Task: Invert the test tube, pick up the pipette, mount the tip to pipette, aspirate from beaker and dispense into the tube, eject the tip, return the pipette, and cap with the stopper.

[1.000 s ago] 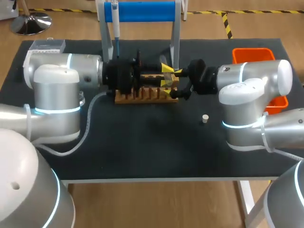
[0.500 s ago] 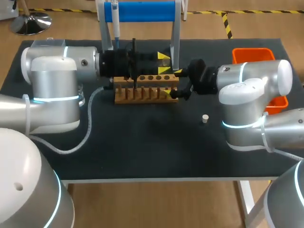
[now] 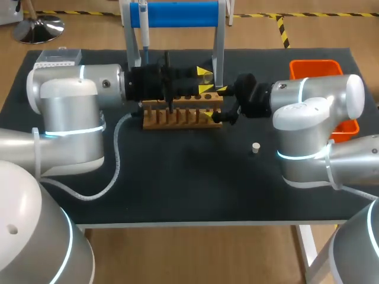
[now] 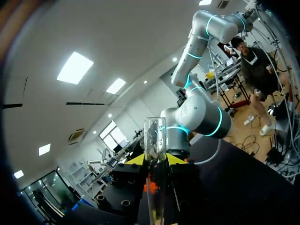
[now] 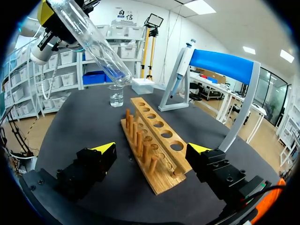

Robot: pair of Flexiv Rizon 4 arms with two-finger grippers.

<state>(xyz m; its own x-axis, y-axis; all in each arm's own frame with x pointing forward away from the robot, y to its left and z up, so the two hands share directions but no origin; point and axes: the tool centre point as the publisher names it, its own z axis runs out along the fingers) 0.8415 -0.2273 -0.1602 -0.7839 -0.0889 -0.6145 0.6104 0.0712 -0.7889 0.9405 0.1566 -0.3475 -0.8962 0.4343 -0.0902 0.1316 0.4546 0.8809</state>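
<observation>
Inverting looks nearly done: left fingers [image 4: 136,160] clamp the test tube [image 4: 154,140], right fingers [image 5: 104,149] apart; pipette [image 5: 182,65] and stopper [image 3: 256,147] untouched.

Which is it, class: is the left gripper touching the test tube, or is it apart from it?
Touching. The left wrist view shows the test tube standing between the yellow tips of the left gripper, with both tips pressed against the glass from opposite sides.

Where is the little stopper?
Find the wooden test tube rack in the middle of the black table. In front of its right end, beside the right arm, sits a small cream plug-shaped stopper, the only tiny pale thing standing alone.
</observation>
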